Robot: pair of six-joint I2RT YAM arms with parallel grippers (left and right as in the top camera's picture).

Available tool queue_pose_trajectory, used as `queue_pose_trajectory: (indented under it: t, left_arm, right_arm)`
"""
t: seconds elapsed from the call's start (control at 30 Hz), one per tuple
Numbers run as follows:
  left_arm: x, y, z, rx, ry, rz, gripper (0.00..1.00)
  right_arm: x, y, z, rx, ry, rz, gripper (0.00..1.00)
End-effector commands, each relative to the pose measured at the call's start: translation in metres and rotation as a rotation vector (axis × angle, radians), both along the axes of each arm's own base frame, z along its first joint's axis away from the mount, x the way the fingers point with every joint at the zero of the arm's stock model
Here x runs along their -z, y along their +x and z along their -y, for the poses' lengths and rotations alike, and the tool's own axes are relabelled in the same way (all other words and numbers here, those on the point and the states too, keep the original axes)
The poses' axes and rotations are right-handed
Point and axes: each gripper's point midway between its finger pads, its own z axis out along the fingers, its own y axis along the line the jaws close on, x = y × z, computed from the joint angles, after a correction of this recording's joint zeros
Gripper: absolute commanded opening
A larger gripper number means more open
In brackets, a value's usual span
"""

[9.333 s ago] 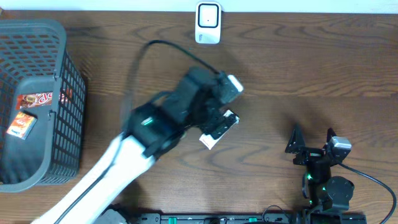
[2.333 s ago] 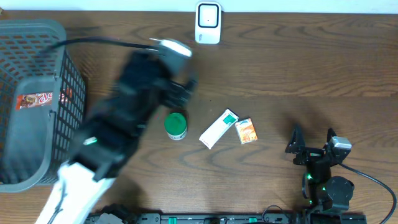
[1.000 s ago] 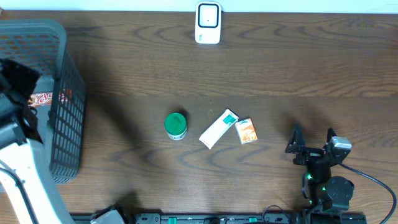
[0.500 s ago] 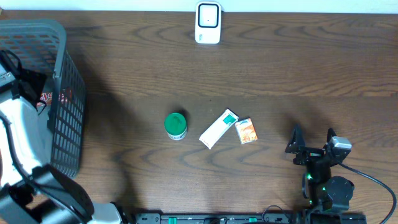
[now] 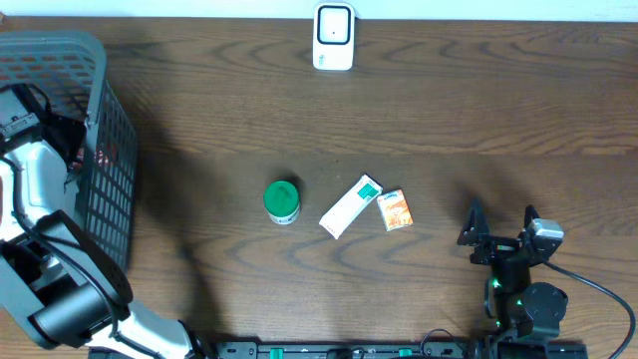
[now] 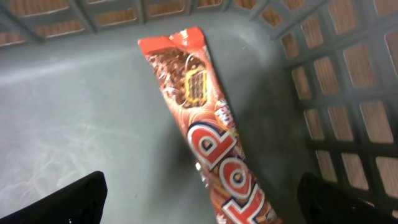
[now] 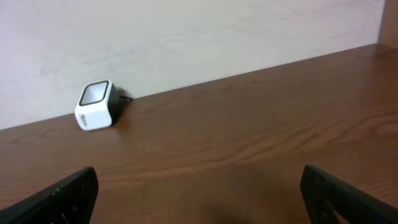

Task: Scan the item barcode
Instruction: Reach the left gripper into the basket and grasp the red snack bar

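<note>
Left hand (image 6: 200,208) hangs inside the basket (image 6: 74,118), pointing down, fingers (image 6: 68,202) spread wide and empty. Red snack bar (image 6: 208,134) lies flat just beneath it, between the fingers.

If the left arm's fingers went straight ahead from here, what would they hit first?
Probably the red chocolate bar lying on the basket floor, which sits between the open left fingers in the wrist view. How near it is, I cannot tell.

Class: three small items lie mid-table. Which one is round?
The green tub, leftmost of the row; the white-and-green box and orange packet are rectangular.
</note>
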Motion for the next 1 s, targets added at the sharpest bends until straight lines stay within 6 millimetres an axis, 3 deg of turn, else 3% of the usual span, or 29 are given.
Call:
queue_pose_trajectory:
  t: [0.0, 0.37, 0.77, 0.87, 0.93, 0.97]
  left_arm:
    - [0.004, 0.006, -0.001, 0.007, 0.005, 0.008, 0.98]
    - [0.037, 0.022, -0.003, 0.021, -0.003, -0.004, 0.98]
    - [0.083, 0.02, -0.001, 0.021, -0.046, -0.073, 0.96]
    - [0.087, 0.015, 0.001, 0.021, -0.059, -0.095, 0.48]
    - [0.087, 0.013, 0.002, 0.022, -0.063, -0.103, 0.35]
    - [0.087, 0.012, 0.003, 0.029, -0.064, -0.112, 0.33]
  right_arm:
    - [0.0, 0.0, -0.001, -0.005, 0.001, 0.0, 0.99]
    - [0.0, 0.0, -0.001, -0.005, 0.001, -0.001, 0.99]
    - [0.0, 0.0, -0.001, -0.005, 0.001, 0.0, 0.99]
    - [0.0, 0.0, -0.001, -0.005, 0.001, -0.001, 0.99]
    - [0.0, 0.0, -0.002, -0.006, 0.001, 0.0, 0.99]
    - [0.0, 0.0, -0.001, -0.005, 0.001, 0.0, 0.99]
